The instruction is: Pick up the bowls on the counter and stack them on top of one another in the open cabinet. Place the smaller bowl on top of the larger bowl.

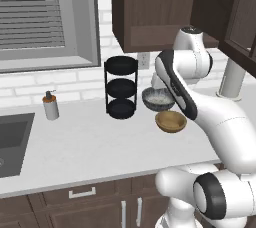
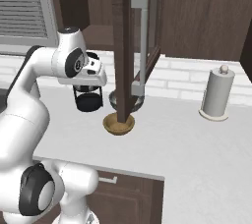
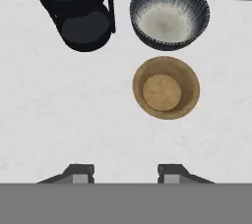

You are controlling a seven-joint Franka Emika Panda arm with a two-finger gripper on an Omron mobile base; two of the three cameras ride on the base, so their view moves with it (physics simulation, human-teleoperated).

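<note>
Currently, in the left base view, the larger bowl (image 1: pixel 158 99) and the smaller bowl (image 1: pixel 171 121) are seen on the tabletop (image 1: pixel 90 147), just beside each other, below the cabinet (image 1: pixel 155 9). In the right base view, both bowls are partly hidden behind the open cabinet door (image 2: pixel 129 46). In the hand view, the hand (image 3: pixel 125 173) is held released and empty above the tabletop. The approach step is judged in hand; next, descent onto the larger bowl's rim is required.

Arm is raised and folded at the elbow. Claw (image 3: pixel 125 173) is pointed straight down, fingers (image 3: pixel 81 173) spread apart, nothing held.
</note>
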